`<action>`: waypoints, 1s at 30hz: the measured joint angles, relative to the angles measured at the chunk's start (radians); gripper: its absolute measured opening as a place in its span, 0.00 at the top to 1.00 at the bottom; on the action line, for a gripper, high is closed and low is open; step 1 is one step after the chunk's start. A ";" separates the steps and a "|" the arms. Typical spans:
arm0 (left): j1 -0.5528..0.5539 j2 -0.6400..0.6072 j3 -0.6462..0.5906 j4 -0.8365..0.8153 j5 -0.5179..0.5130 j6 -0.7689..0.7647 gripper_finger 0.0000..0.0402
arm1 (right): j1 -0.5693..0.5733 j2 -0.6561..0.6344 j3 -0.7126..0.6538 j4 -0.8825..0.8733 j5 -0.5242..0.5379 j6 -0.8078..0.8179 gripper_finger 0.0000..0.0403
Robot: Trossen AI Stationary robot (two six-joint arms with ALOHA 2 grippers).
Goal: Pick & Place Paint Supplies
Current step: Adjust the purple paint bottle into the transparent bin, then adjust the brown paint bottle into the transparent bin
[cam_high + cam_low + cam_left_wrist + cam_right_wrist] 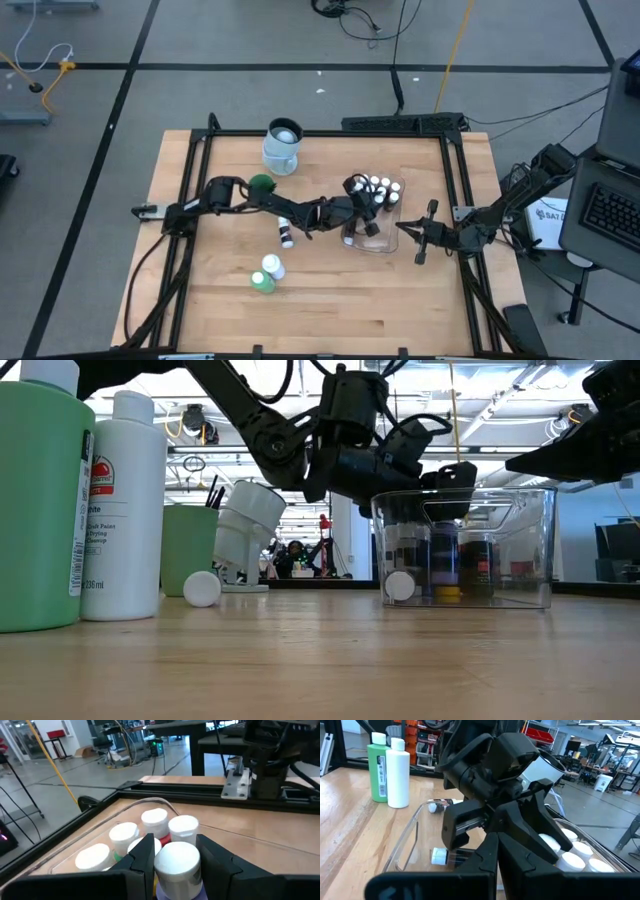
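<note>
High view, looking straight down: a pale wooden desk [330,300] fills the middle of the frame. The left arm stretches from the left edge toward the centre, its end effector [365,205] over a clear rectangular plastic tub [392,243] just right of centre. In the left wrist view this end effector's two dark fingers [145,857] are clamped on a tiny white-capped bottle with a purple body [177,865], held above several more white-capped bottles [125,834] standing together in the tub. One more small bottle lies on its side [440,855] on the tub floor. The right end effector [420,240] waits at the tub's right side, near the desk's right edge, fingers closed and empty. A large green bottle with a white cap [263,282] and a white bottle [272,266] stand together at lower centre-left, and one tiny bottle [286,235] lies on the desk between them and the left arm. A white-and-pale-blue mug [282,146] lies near the desk's top edge.
</note>
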 joint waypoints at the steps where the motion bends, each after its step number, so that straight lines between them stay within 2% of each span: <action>1: 0.002 0.000 0.000 0.000 0.004 -0.006 0.73 | 0.000 0.000 0.000 -0.001 0.000 0.000 0.99; 8: 0.007 -0.001 0.000 -0.020 0.014 -0.034 0.72 | 0.000 0.000 0.000 -0.001 -0.001 0.002 0.99; 13: 0.012 -0.002 0.001 -0.029 0.022 -0.041 0.58 | 0.000 0.000 0.000 0.000 -0.001 0.002 0.99; 17: 0.011 -0.002 0.002 -0.033 0.025 -0.036 0.54 | 0.000 0.000 0.000 0.000 -0.002 0.001 0.99; 23: 0.011 -0.002 0.002 -0.038 0.025 -0.028 0.59 | 0.000 0.000 0.000 -0.001 -0.002 -0.001 0.99; 30: -0.022 -0.013 0.005 -0.008 0.042 0.175 0.67 | 0.000 0.000 0.000 0.000 -0.002 0.002 0.99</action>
